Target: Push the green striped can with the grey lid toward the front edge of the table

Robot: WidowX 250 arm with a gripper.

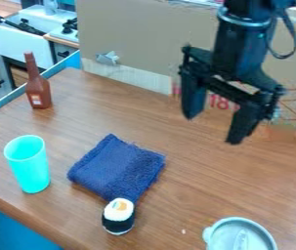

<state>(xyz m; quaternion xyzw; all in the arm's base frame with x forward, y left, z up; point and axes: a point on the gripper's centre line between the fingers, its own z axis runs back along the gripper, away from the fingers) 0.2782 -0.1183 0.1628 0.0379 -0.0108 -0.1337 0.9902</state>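
Note:
High over the back right of the table hangs the black gripper (210, 131), open, its two fingers well apart and nothing between them. The folded dark blue cloth (118, 167) lies mid-table, below and to the left of the gripper. At the cloth's front corner is a sushi roll toy (118, 216) with a white top and black sides. A turquoise cup (29, 168) stands upright left of the cloth. Farther back on the left, a brown bottle (38, 88) stands upright.
A grey lidded container (240, 236) is at the front right edge of the view. A cardboard wall (143, 44) borders the wooden table (196, 188) at the back. Behind the left edge are a toy sink and stove (62, 33).

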